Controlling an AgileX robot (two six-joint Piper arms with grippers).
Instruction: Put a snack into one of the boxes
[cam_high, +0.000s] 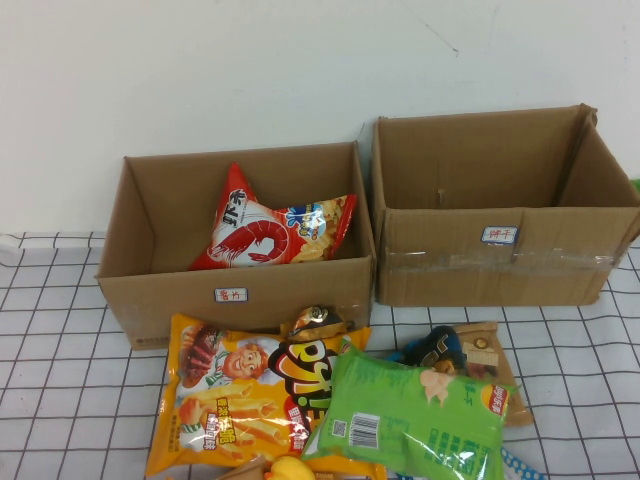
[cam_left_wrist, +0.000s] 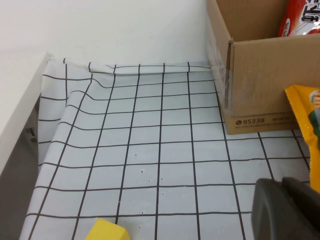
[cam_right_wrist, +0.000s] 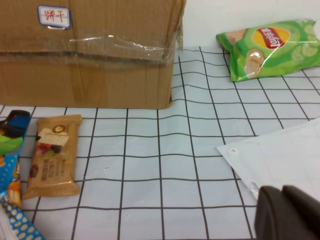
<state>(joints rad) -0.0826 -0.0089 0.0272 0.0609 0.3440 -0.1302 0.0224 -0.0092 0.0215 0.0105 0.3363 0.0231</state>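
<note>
Two open cardboard boxes stand side by side at the back of a desk (cam_high: 60, 330) covered in a white cloth with a black grid, against a white wall. The left box (cam_high: 150, 300) is the landmark here. Inside it, a red shrimp-chip bag (cam_high: 262, 232) leans against the back wall. Just to its right, nearly touching, is the right box (cam_high: 500, 265), with nothing visible inside.

In front of the left box lies a heap of snacks: an orange fries bag (cam_high: 225, 400) touching the box's front wall, a green chip bag (cam_high: 415, 420) overlapping its right side, and a brown snack bar (cam_right_wrist: 52, 155) beyond that, in front of the right box.

The left end effector (cam_left_wrist: 287, 210) shows only as a dark corner, low over the desk to the left of the left box; it is clenched. Bare cloth runs from it to the desk's left edge. The right end effector (cam_right_wrist: 290, 212) is likewise a dark corner, far right of the left box, also clenched, with open cloth and a second green chip bag (cam_right_wrist: 272, 47) nearby.
</note>
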